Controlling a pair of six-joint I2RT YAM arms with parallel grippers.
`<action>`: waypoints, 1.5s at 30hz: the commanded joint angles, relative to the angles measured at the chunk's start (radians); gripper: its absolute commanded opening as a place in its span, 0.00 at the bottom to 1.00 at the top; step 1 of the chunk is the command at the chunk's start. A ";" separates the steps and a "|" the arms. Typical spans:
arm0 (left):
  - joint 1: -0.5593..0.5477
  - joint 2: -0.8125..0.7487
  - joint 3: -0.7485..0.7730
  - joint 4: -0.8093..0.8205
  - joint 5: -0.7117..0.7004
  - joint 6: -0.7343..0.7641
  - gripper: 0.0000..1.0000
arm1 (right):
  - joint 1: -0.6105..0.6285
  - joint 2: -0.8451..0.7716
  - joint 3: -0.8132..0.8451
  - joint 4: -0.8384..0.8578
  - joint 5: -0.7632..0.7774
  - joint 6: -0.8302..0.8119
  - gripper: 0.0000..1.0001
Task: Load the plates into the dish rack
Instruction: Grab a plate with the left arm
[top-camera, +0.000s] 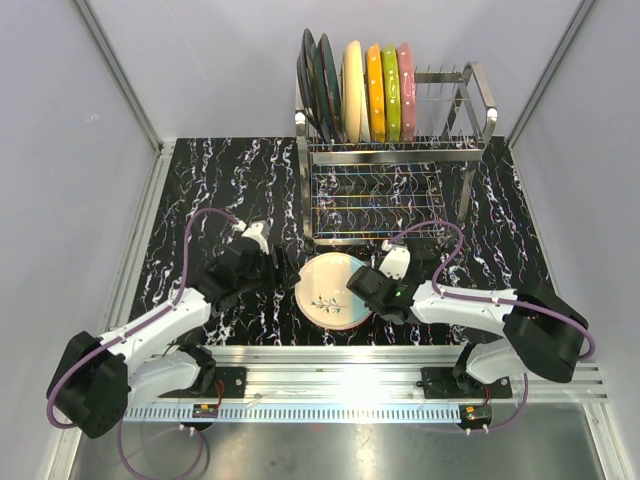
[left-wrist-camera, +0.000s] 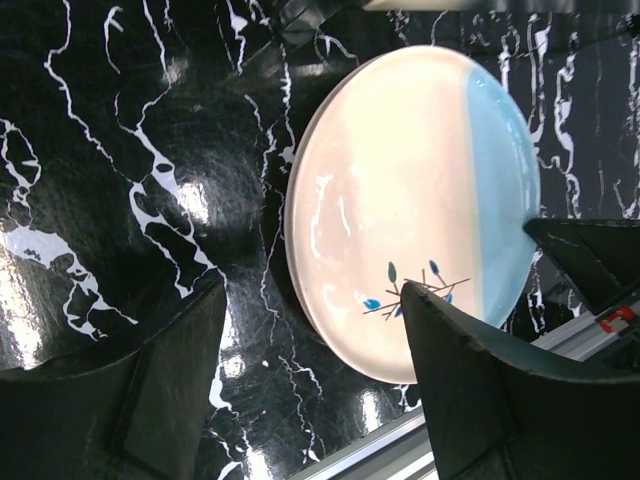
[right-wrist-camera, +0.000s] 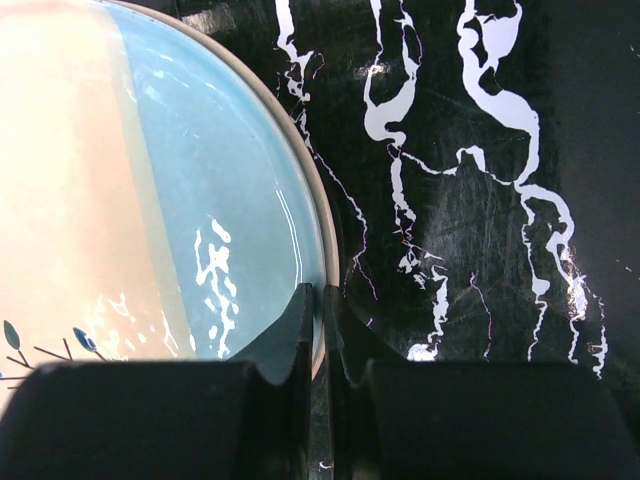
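Observation:
A pale blue-and-cream plate with a sprig (top-camera: 328, 290) (left-wrist-camera: 400, 200) (right-wrist-camera: 150, 200) lies on the black marbled table between my two grippers. My right gripper (top-camera: 360, 290) (right-wrist-camera: 322, 300) is shut on its blue right rim, one finger above the rim and one below. My left gripper (top-camera: 283, 272) (left-wrist-camera: 310, 290) stands open at the plate's left edge. One of its fingers (left-wrist-camera: 470, 380) is at the plate's rim and the other over bare table. Several plates (top-camera: 355, 85) stand upright in the left part of the chrome dish rack (top-camera: 400, 150) at the back.
The rack's right half holds bare tines (top-camera: 445, 105), and its lower tier (top-camera: 375, 205) reaches toward the plate. An aluminium rail (top-camera: 400, 360) (left-wrist-camera: 400, 440) runs along the near table edge just in front of the plate. Grey walls close in the left, right and back.

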 joint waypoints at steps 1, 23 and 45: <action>-0.008 0.010 -0.020 0.064 -0.003 -0.012 0.76 | -0.001 -0.018 0.011 0.032 -0.027 0.005 0.00; -0.022 0.105 -0.075 0.169 0.029 -0.061 0.84 | 0.000 0.042 -0.032 0.170 -0.110 -0.017 0.01; -0.054 0.133 -0.102 0.219 0.039 -0.097 0.62 | 0.000 0.085 -0.032 0.236 -0.158 -0.021 0.01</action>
